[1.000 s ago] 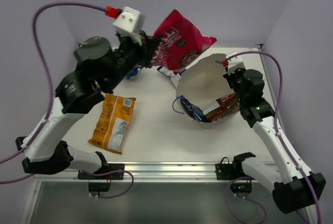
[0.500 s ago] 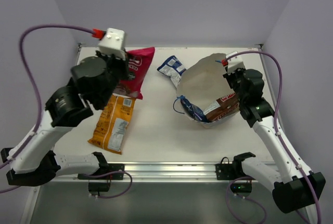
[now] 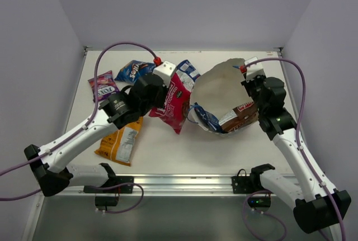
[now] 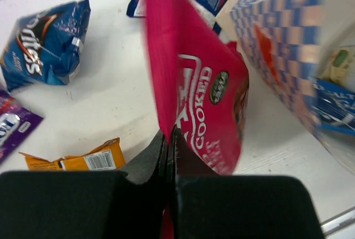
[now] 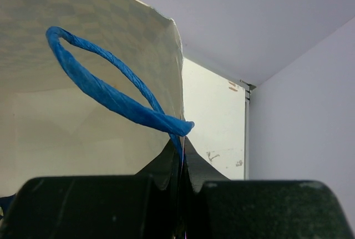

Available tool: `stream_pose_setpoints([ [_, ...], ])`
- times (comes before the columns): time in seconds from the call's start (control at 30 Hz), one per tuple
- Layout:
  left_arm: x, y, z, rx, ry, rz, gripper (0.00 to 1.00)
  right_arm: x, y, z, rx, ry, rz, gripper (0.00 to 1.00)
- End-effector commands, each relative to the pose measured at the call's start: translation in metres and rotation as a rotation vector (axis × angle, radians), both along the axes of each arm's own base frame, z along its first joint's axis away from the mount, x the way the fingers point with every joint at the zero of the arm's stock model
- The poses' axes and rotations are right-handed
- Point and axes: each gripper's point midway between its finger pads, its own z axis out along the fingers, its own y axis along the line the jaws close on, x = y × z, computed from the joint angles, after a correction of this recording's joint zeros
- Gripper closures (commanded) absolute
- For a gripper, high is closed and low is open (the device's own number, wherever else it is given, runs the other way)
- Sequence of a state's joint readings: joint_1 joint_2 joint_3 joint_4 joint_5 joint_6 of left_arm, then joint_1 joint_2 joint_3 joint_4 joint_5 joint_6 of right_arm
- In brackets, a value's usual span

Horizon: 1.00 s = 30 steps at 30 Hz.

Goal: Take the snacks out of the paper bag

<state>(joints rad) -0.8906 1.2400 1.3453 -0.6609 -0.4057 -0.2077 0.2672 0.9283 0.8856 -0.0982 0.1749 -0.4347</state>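
The paper bag (image 3: pixel 221 87) stands upright right of centre, tan inside facing up, blue checks showing in the left wrist view (image 4: pixel 277 39). My right gripper (image 3: pixel 248 80) is shut on its rim beside the blue cord handle (image 5: pixel 111 97), pinching the paper (image 5: pixel 182 150). A brown-and-white chip bag (image 3: pixel 239 117) sits in the bag's mouth. My left gripper (image 3: pixel 163 97) is shut on the large pink-red packet (image 3: pixel 176 104), which hangs just left of the bag (image 4: pixel 205 95). On the table lie the orange-yellow packet (image 3: pixel 120 137), a blue one (image 3: pixel 134 70), a pink-purple one (image 3: pixel 103 84) and a blue-white one (image 3: pixel 187 69).
The table's back wall and side walls close in the work area. A metal rail (image 3: pixel 184 182) runs along the near edge between the arm bases. The left arm's purple cable (image 3: pixel 120 48) loops over the back left of the table.
My left arm has swung the pink-red packet down from high at the back left to just beside the bag. The right gripper and the bag have stayed put.
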Motion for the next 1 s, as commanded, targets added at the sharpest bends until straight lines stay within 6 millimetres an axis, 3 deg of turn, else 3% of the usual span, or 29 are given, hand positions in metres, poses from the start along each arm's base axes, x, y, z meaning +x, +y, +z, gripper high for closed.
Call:
stream_pose_setpoints([
  [0.0, 0.044, 0.006, -0.021, -0.103, 0.039, 0.078, 1.0, 0.003, -0.007, 0.024, 0.012, -0.086, -0.035, 1.0],
  [0.03, 0.056, 0.007, -0.041, -0.092, 0.056, 0.097, 1.0, 0.003, -0.006, 0.022, 0.01, -0.084, -0.034, 1.0],
  [0.1, 0.079, 0.023, -0.057, -0.089, 0.074, 0.155, 1.0, 0.004, -0.006, 0.021, 0.009, -0.081, -0.034, 1.0],
  [0.17, 0.1, 0.027, -0.073, -0.088, 0.096, 0.18, 1.0, 0.005, -0.006, 0.019, 0.011, -0.077, -0.035, 1.0],
  [0.27, 0.132, 0.043, -0.081, -0.097, 0.079, 0.241, 0.98, 0.006, -0.006, 0.022, 0.008, -0.081, -0.033, 1.0],
  [0.33, 0.152, 0.06, -0.081, -0.101, 0.062, 0.304, 0.89, 0.008, -0.006, 0.025, 0.005, -0.086, -0.035, 1.0],
  [0.37, 0.16, 0.064, -0.09, -0.088, 0.073, 0.324, 0.79, 0.008, -0.005, 0.026, 0.002, -0.088, -0.032, 1.0],
  [0.43, 0.176, 0.073, -0.084, -0.1, 0.051, 0.355, 0.68, 0.011, -0.004, 0.031, 0.003, -0.095, -0.029, 1.0],
  [0.47, 0.182, 0.076, -0.086, -0.094, 0.054, 0.366, 0.56, 0.011, -0.004, 0.034, 0.003, -0.1, -0.029, 1.0],
  [0.5, 0.187, 0.075, -0.074, -0.104, 0.03, 0.361, 0.47, 0.012, -0.004, 0.034, -0.001, -0.096, -0.028, 1.0],
  [0.53, 0.186, 0.075, -0.07, -0.102, 0.034, 0.358, 0.39, 0.013, -0.003, 0.037, -0.002, -0.1, -0.027, 1.0],
  [0.57, 0.185, 0.072, -0.058, -0.117, 0.024, 0.344, 0.22, 0.014, -0.003, 0.038, -0.008, -0.101, -0.026, 1.0],
  [0.63, 0.18, 0.069, -0.033, -0.155, -0.007, 0.314, 0.09, 0.015, -0.004, 0.041, -0.013, -0.106, -0.03, 1.0],
  [0.67, 0.17, 0.064, -0.01, -0.199, -0.035, 0.272, 0.03, 0.015, -0.005, 0.042, -0.019, -0.106, -0.032, 1.0],
  [0.73, 0.15, 0.058, 0.027, -0.265, -0.08, 0.212, 0.0, 0.016, -0.005, 0.043, -0.021, -0.108, -0.034, 1.0],
  [0.83, 0.113, 0.032, 0.065, -0.343, -0.112, 0.058, 0.0, 0.016, -0.005, 0.047, -0.02, -0.115, -0.034, 1.0],
  [0.87, 0.096, 0.01, 0.072, -0.364, -0.103, -0.026, 0.0, 0.016, -0.005, 0.048, -0.021, -0.115, -0.032, 1.0],
  [0.93, 0.071, -0.008, 0.083, -0.365, -0.108, -0.1, 0.0, 0.016, -0.006, 0.051, -0.02, -0.121, -0.037, 1.0],
  [0.97, 0.051, -0.03, 0.089, -0.366, -0.106, -0.173, 0.0, 0.015, -0.005, 0.053, -0.023, -0.123, -0.035, 1.0],
])
